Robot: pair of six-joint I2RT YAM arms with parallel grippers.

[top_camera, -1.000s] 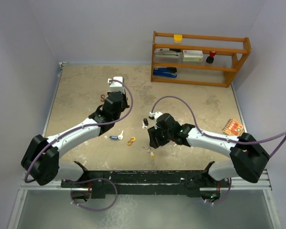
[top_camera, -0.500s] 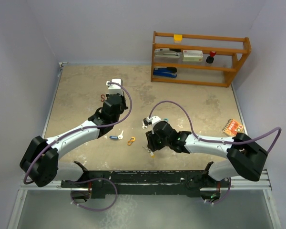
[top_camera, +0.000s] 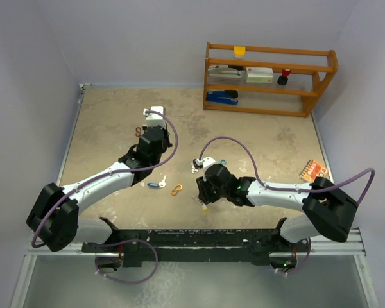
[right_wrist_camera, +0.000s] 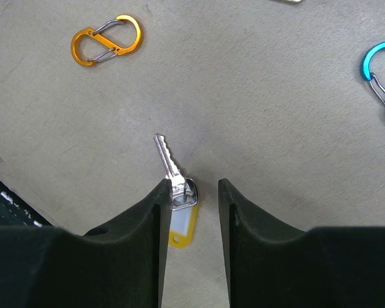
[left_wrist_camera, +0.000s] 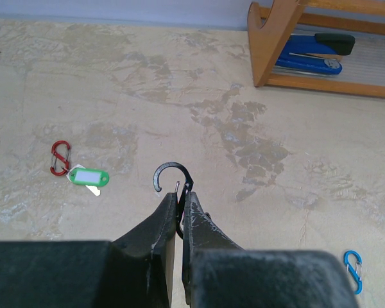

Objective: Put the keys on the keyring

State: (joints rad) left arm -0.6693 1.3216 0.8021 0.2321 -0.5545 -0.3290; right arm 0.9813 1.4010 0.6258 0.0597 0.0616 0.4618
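Observation:
My left gripper (left_wrist_camera: 178, 196) is shut on a black hooked keyring clip (left_wrist_camera: 170, 174), whose open hook sticks out past the fingertips; the gripper hangs above the back left of the table (top_camera: 154, 126). A yellow-tagged key (right_wrist_camera: 178, 196) lies flat between the open fingers of my right gripper (right_wrist_camera: 192, 187), close against its left finger. In the top view that gripper (top_camera: 204, 194) is low over the key (top_camera: 205, 206) near the front middle. A green-tagged key (left_wrist_camera: 88, 176) lies left of the left gripper. A blue-tagged key (top_camera: 155, 185) lies on the table.
An orange S-clip (right_wrist_camera: 106, 40) lies beyond the yellow key, a blue clip (right_wrist_camera: 380, 67) to the right, a red S-clip (left_wrist_camera: 60, 158) by the green key. A wooden shelf (top_camera: 269, 77) with a blue stapler (left_wrist_camera: 314, 51) stands back right. An orange card (top_camera: 313, 171) lies far right.
My right gripper has moved left and toward the near edge, down over the yellow-tagged key. The left arm shifted slightly and still holds the black clip.

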